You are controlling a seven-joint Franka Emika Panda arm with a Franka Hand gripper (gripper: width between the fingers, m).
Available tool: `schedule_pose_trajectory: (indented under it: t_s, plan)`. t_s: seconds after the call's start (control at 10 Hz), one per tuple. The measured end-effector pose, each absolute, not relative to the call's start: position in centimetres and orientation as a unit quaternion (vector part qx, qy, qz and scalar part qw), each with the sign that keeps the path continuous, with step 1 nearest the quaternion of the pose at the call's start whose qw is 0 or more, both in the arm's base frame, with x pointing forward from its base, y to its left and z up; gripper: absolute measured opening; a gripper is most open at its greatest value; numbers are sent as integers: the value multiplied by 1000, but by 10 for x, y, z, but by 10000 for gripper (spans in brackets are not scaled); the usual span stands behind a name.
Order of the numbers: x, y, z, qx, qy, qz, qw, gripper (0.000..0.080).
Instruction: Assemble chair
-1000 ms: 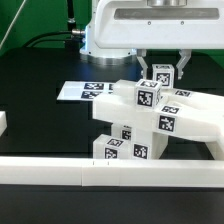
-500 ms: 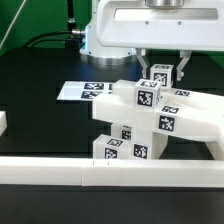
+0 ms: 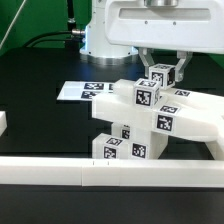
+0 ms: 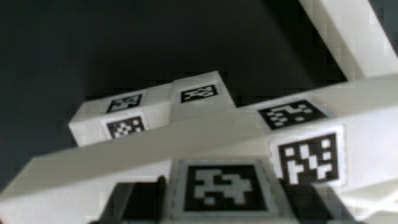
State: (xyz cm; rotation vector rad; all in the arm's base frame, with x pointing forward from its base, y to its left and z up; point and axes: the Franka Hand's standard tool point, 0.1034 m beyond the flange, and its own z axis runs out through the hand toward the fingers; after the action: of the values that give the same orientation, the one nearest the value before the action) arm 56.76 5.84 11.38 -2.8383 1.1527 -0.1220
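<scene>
The chair (image 3: 135, 125) stands as a joined stack of chunky white parts with black-and-white tags, in the middle of the black table. A long slab (image 3: 195, 115) of it slopes down toward the exterior view's right. At its top sits a small white tagged block (image 3: 161, 77), and my gripper (image 3: 162, 70) is shut on that block from above. In the wrist view the block's tag (image 4: 224, 188) lies between my dark fingers (image 4: 132, 203), with more tagged chair faces (image 4: 169, 108) beyond it. The joint under the block is hidden.
A long low white border rail (image 3: 90, 172) runs along the table's near side. The marker board (image 3: 82, 90) lies flat behind the chair on the exterior view's left. A white rail end (image 3: 3, 122) shows at the left edge. The robot base (image 3: 100, 40) stands behind.
The arm's white housing above the gripper has turned. The grip on the block and the chair's place look the same.
</scene>
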Motion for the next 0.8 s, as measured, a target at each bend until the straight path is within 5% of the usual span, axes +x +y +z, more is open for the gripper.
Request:
schedule_pose_trajectory:
  t_s: [0.3,0.5,0.7,0.8]
  plan:
    - [568,60,114,-887,458,-35,46,284]
    - [568,60,114,-882,467,-34,47,360]
    - [569,54,115,-895,443,-36,48,602]
    - [569,55,115,-901,429,-37,47,602]
